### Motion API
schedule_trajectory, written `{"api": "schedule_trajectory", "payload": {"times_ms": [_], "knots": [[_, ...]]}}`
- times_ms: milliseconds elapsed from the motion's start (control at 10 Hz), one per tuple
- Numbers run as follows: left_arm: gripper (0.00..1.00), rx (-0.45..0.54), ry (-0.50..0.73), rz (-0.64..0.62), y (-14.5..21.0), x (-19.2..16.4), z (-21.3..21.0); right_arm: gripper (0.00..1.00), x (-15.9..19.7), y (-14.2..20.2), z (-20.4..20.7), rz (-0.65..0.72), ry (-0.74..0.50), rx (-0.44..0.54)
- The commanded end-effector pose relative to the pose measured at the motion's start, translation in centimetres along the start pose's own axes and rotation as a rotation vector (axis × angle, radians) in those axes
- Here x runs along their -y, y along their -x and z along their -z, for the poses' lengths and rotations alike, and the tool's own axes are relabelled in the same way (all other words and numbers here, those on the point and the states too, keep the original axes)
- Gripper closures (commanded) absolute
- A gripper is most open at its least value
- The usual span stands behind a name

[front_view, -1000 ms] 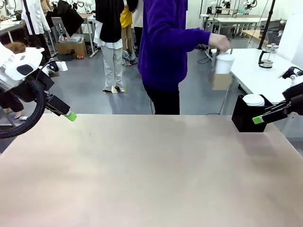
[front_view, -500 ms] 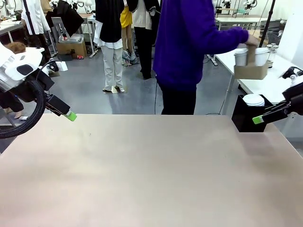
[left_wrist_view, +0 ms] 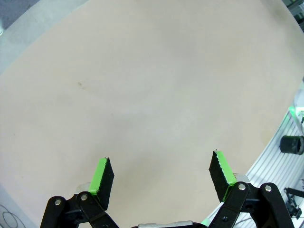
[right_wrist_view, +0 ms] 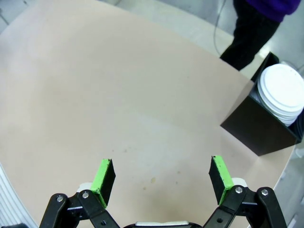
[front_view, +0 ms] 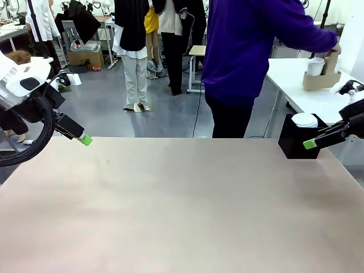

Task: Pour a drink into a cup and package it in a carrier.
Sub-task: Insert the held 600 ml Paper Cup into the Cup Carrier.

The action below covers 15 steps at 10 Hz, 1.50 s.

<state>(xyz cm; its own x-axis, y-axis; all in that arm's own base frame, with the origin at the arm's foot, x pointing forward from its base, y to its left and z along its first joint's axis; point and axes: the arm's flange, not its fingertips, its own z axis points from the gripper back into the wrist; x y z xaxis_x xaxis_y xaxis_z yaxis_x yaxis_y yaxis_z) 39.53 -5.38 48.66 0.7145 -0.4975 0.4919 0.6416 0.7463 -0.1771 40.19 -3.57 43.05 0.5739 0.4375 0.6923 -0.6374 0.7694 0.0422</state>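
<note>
- Looks near the end, judged from the layout: white paper cup [front_view: 314,66] already seated in the brown cardboard carrier [front_view: 319,79], off on the white side table [front_view: 307,96] at far right, under the person's hand [front_view: 336,50].
- No pouring under way; whether lidded or filled, cannot tell at that distance.
- Cup upright, long axis vertical, mouth up.
- Left gripper [left_wrist_view: 160,178]: jaws spread wide, nothing between, above bare beige table [front_view: 182,205].
- Right gripper [right_wrist_view: 161,180]: likewise wide open and empty, near the black box [right_wrist_view: 259,128] of white lids [right_wrist_view: 284,92].
</note>
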Motion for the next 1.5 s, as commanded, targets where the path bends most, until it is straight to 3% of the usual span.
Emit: {"api": "schedule_trajectory", "payload": {"times_ms": [0,1400], "knots": [[0.0,-0.012,-0.011,0.002,0.05,-0.04,-0.07,0.0,-0.25,0.2,0.03,0.013,0.013,-0.011],[0.0,-0.012,-0.011,0.002,0.05,-0.04,-0.07,0.0,-0.25,0.2,0.03,0.013,0.013,-0.011]]}}
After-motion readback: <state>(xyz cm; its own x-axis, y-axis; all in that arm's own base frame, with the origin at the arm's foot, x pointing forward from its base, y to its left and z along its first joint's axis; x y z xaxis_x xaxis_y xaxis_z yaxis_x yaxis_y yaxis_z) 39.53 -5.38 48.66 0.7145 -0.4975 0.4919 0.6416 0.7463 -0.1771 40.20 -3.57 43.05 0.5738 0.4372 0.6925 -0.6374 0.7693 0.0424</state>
